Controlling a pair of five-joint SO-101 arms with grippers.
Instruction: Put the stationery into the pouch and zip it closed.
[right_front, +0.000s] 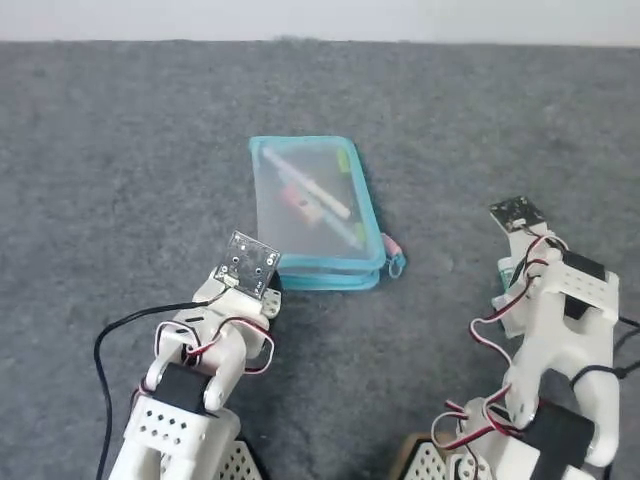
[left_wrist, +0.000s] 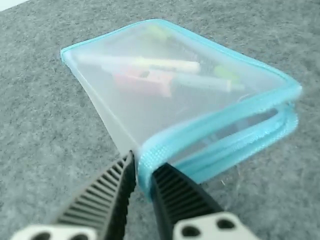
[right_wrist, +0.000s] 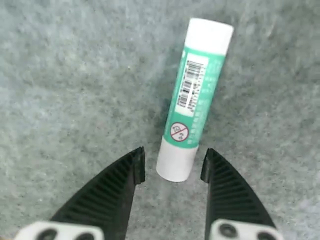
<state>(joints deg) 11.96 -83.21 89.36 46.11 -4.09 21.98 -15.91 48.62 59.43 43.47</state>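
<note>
A: What grips the pouch (left_wrist: 170, 105)?
B: The left jaws, clenched on its near corner seam; that near edge gapes, unzipped.
A: And the right jaws?
B: Released, straddling the near end of a glue stick (right_wrist: 194, 95) lying on the worktop (right_front: 120, 150), apart from the pouch on the right arm's side.
A: Inside the pouch?
B: Pens (left_wrist: 150, 67), lying flat.
A: So which step?
B: Fetching the last item, I'd judge. Next: close on the stick, carry it to the gap, slip it in, then draw the zip tab (right_front: 393, 262) along.
</note>
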